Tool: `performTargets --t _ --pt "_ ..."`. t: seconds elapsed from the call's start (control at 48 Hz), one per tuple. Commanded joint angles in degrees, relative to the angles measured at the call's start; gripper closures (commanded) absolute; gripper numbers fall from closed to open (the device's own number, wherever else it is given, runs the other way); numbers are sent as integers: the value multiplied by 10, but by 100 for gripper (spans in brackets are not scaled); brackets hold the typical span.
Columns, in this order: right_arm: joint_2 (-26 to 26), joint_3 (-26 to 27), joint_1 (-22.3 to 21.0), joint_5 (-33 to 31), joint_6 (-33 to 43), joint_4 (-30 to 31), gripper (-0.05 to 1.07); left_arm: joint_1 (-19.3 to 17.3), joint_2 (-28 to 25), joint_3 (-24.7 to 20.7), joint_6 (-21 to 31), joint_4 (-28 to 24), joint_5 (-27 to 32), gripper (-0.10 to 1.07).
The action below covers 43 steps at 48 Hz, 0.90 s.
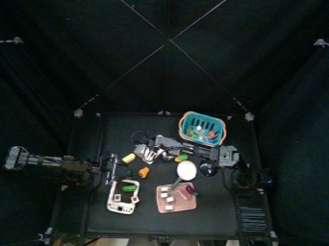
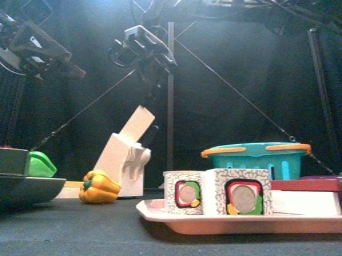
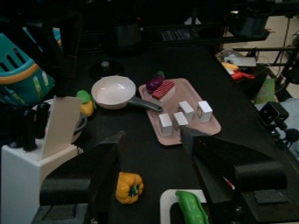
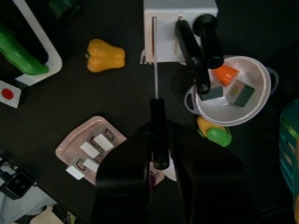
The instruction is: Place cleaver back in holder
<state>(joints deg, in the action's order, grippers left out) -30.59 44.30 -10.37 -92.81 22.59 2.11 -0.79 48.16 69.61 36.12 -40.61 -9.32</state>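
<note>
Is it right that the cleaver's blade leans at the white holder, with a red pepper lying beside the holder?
Not quite. The pepper beside the white holder is yellow, not red, as the front view shows. The cleaver does lean its blade at the holder.

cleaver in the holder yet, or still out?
Partly in. The cleaver slants up out of the white holder, blade mostly exposed; in the right wrist view the right gripper holds its handle.
</note>
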Motion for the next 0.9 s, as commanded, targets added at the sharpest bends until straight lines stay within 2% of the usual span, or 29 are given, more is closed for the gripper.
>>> performTargets --t 0.0,0.167,0.458,0.875 --pt "13 26 -4 1 -2 6 51 -2 -2 -6 0 2 -2 9" --pt "8 36 -4 2 -4 19 47 -2 -2 -6 0 6 -2 9" --pt "4 36 -4 1 -5 25 26 -2 -2 -6 0 6 -2 9" --pt "4 36 -4 -1 -5 33 25 -2 -2 -5 0 6 -2 9"
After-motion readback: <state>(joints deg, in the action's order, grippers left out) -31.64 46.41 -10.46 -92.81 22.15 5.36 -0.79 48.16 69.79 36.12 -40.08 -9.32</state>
